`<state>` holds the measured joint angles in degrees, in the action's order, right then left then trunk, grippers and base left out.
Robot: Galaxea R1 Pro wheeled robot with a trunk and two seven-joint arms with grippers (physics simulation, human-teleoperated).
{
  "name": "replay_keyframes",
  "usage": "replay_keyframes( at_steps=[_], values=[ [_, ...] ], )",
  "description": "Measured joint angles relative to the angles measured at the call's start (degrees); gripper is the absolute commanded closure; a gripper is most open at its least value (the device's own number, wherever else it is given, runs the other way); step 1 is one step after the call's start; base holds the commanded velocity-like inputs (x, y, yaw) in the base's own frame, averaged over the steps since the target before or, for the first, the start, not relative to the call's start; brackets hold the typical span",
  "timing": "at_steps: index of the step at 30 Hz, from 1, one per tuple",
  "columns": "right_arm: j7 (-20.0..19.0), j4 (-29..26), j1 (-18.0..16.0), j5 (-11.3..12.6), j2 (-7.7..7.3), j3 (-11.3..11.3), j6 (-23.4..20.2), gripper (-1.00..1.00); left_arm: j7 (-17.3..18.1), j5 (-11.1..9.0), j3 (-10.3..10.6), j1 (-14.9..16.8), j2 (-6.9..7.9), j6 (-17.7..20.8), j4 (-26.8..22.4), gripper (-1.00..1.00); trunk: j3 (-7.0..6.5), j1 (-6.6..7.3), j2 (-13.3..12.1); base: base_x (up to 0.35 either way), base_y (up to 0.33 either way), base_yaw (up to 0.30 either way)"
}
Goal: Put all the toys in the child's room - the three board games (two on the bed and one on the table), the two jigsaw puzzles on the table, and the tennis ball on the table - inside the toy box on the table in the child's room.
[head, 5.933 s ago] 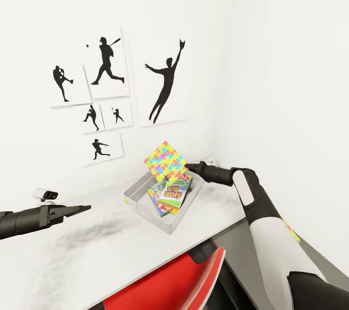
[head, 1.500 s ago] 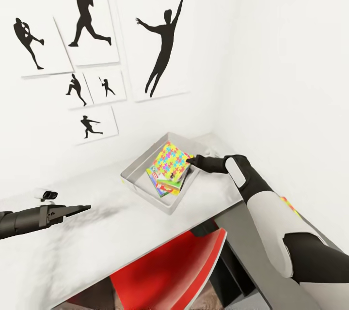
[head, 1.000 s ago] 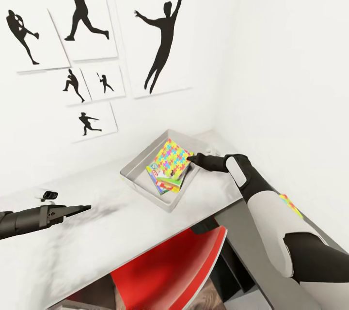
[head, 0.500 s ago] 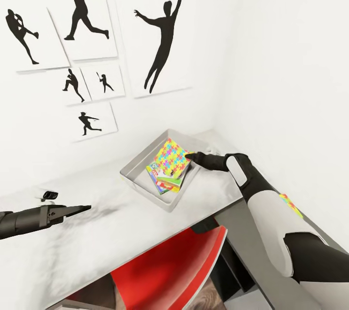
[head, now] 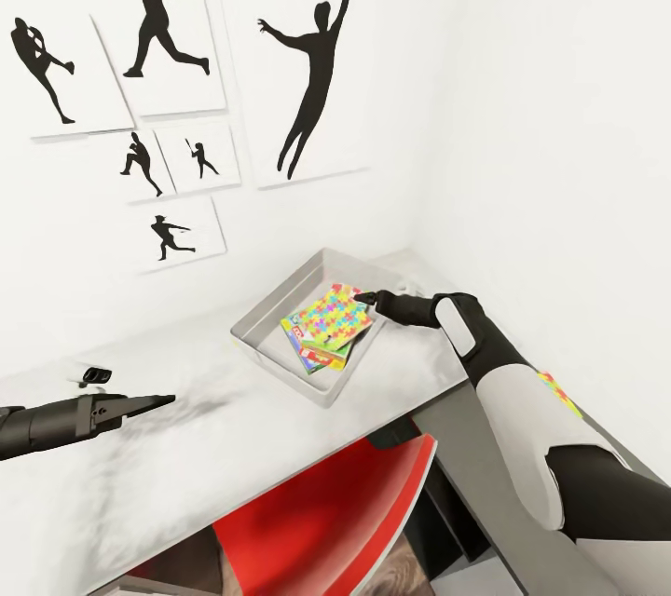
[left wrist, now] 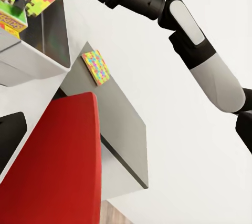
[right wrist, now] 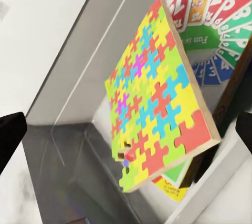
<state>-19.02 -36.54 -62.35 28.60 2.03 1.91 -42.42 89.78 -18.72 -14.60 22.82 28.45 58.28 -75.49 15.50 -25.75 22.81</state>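
The grey toy box sits on the table near the corner. A jigsaw puzzle lies tilted on top of the board games stacked inside it. My right gripper hovers open just over the box's far side, clear of the puzzle. In the right wrist view the puzzle rests on a game box, both fingertips spread wide. A second jigsaw puzzle lies on the lower dark grey section. My left gripper hangs open over the table's left part. The tennis ball and bed are out of view.
A red chair stands tucked under the table's front edge. White walls close the corner behind the box, with black ball-player pictures on the left one. A small camera is mounted on the left arm.
The right gripper has let go of the puzzle, which tipped down from leaning at the fingers to lying on the games in the box. The left arm has not moved.
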Motion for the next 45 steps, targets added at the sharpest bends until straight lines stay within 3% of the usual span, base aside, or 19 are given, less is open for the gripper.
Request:
replay_keyframes(
  at_steps=[11, 17, 28, 37, 42, 45],
  values=[
    [0.17, -1.49, -0.01, 0.00, -0.13, -0.05, -0.25, -1.00, 0.00, 0.06, 0.00, 0.00, 0.00, 0.00, 0.00, -1.00, -0.01, 0.00, 0.00, 0.000, 0.000, 0.000],
    [0.59, -5.27, -0.01, 0.01, -1.28, -0.06, -0.76, -1.00, 0.00, 0.06, 0.00, 0.00, 0.00, 0.00, 0.00, -1.00, -0.21, 0.00, 0.01, 0.000, 0.000, 0.000],
    [0.39, -6.06, -0.04, 0.16, -2.12, -0.26, -1.22, -1.00, 0.00, 0.05, -0.06, 0.00, 0.05, 0.00, 0.00, -1.00, -1.16, 0.00, 0.00, 0.000, 0.000, 0.000],
    [0.08, -11.29, 1.32, 0.43, -3.07, -4.86, -3.98, -1.00, 0.00, 0.05, -0.02, 0.00, 0.02, 0.00, 0.00, -1.00, -1.99, 0.01, 0.00, -0.001, 0.000, 0.000],
    [-2.22, -17.71, 4.84, 0.46, -3.10, -9.57, -8.09, -1.00, 0.00, 0.04, -0.01, -0.01, 0.02, 0.00, 0.00, -1.00, -2.46, 0.00, 0.00, -0.042, 0.000, 0.000],
    [-4.20, -21.01, 7.15, 0.47, -3.13, -11.04, -9.48, -1.00, 0.00, 0.05, -0.01, -0.01, 0.01, 0.00, 0.00, -1.00, -2.74, 0.00, 0.00, -0.058, 0.000, 0.000]
  ],
)
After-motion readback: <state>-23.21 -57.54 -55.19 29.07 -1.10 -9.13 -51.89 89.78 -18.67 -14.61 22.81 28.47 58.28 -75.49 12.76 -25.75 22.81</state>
